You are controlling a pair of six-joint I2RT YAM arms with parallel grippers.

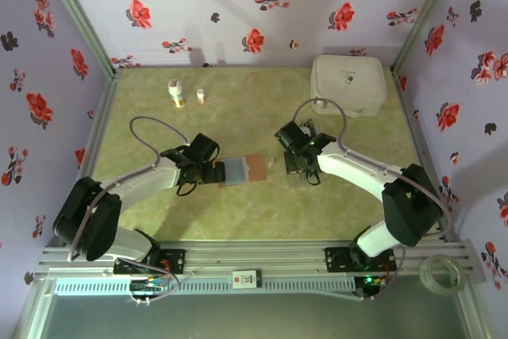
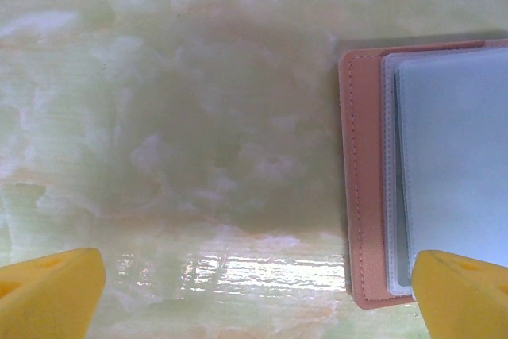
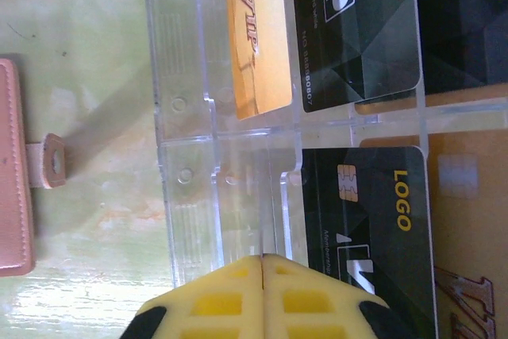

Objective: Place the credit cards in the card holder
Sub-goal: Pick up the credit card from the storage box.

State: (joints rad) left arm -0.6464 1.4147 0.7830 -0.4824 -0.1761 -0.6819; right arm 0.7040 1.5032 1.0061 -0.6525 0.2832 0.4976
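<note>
Yellow-fingered, the left gripper stands spread, the open card holder lying at its right fingertip. The right gripper, pressed together, hangs over a clear plastic tray holding black and orange credit cards.

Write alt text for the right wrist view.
Black and orange credit cards lie in a clear plastic tray on a green marbled table, with the right hand shut at the bottom edge. The card holder, its strap sticking out, lies at left.
</note>
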